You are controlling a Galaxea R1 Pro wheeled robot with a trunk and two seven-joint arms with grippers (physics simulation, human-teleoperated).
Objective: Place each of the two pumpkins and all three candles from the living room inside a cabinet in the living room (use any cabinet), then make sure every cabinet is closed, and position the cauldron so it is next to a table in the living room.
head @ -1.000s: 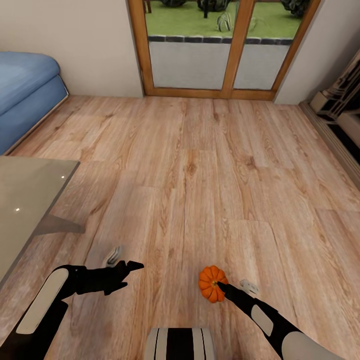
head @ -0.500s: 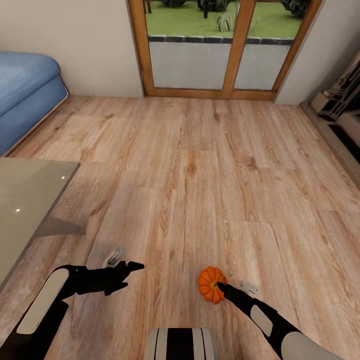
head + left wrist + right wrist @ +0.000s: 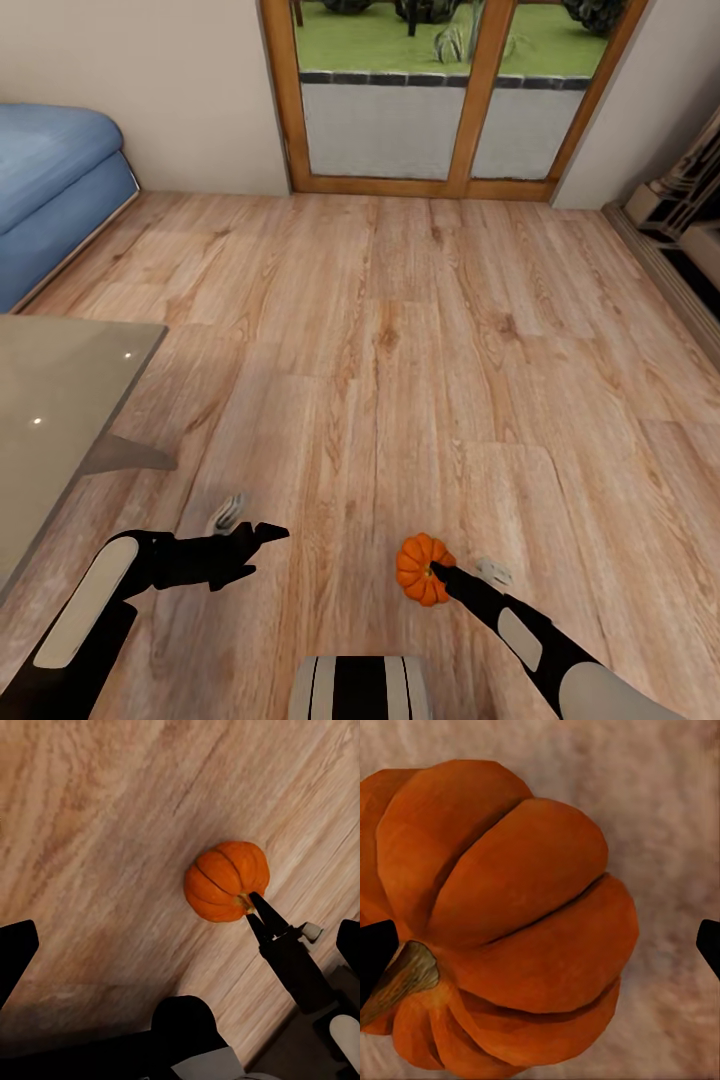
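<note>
I'm looking at a home living rm: blue sofa (image 3: 50, 190) sitting by the wall on the left, glass-top coffee table (image 3: 55, 400) w/ grey top just nearer, wood plank floor (image 3: 400, 350) running thru, and wood-framed glass doors (image 3: 450, 95) showing a garden lawn outside.

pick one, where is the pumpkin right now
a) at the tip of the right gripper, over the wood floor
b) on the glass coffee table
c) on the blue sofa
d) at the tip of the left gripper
a, the pumpkin sits at the tip of the right gripper over the wood floor, away from the glass table, the blue sofa and the left gripper.
</note>
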